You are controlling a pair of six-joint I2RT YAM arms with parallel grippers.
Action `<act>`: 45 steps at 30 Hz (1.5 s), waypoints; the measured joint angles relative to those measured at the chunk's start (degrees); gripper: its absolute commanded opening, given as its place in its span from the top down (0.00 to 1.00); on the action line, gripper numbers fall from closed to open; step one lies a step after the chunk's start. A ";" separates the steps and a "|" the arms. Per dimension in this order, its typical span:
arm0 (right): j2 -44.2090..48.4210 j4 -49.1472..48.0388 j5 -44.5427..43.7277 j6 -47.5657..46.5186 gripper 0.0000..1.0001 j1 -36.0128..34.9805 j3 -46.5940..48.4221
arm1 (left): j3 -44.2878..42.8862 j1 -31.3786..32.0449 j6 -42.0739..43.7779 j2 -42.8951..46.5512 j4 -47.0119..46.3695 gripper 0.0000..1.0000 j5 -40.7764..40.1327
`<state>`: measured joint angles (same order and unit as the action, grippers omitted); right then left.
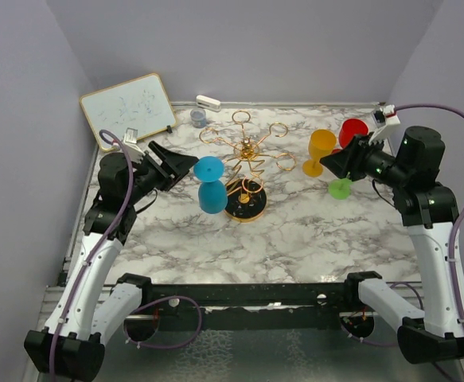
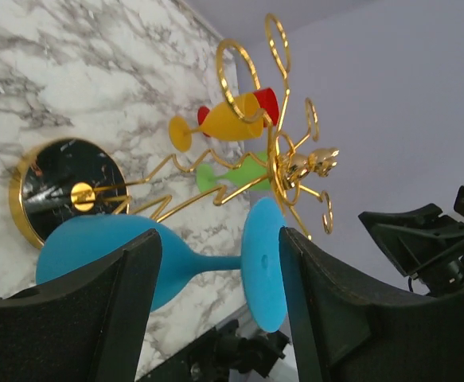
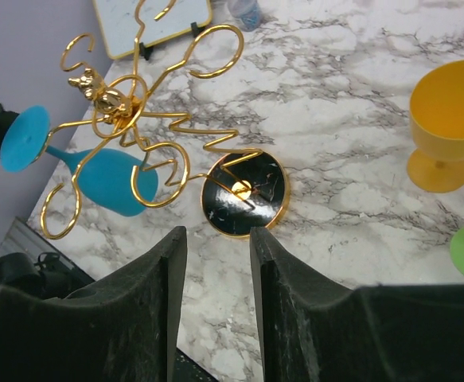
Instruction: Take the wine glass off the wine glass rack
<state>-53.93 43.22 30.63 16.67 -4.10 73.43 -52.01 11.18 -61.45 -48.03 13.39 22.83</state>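
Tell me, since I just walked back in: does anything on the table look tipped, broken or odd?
Nothing stands out. The blue glass hangs foot-up on the rack, as meant. The yellow glass, red glass and green glass stand upright on the table; nothing spilled or broken.

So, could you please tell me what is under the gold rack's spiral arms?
An upside-down blue wine glass hangs under the wine glass rack, beside its black base on the marble table. The bowl covers its rim, so any contact with the table cannot be seen.
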 measured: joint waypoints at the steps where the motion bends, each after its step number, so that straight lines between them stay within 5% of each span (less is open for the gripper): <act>1: 0.04 0.00 0.50 0.00 0.63 0.00 0.20 | 1.60 0.00 -1.36 0.02 -1.14 0.38 1.36; 14: 1.40 -0.02 3.39 0.02 0.64 0.00 0.61 | 6.03 -0.09 -7.93 2.84 -6.60 0.46 7.82; 26: 1.38 -0.02 3.39 0.04 0.65 0.00 0.61 | 6.19 -0.09 -8.55 1.38 -7.85 0.64 10.01; 32: 1.40 -0.02 3.37 0.07 0.65 0.00 0.61 | 6.19 -0.09 -8.46 0.48 -7.82 0.95 10.40; 45: 1.49 -0.04 3.34 0.26 0.65 0.00 0.59 | 4.68 -0.20 -8.33 1.11 -6.80 0.98 10.32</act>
<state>-52.45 43.18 33.98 16.93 -4.10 74.02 -47.33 10.98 -69.78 -46.92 6.59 33.15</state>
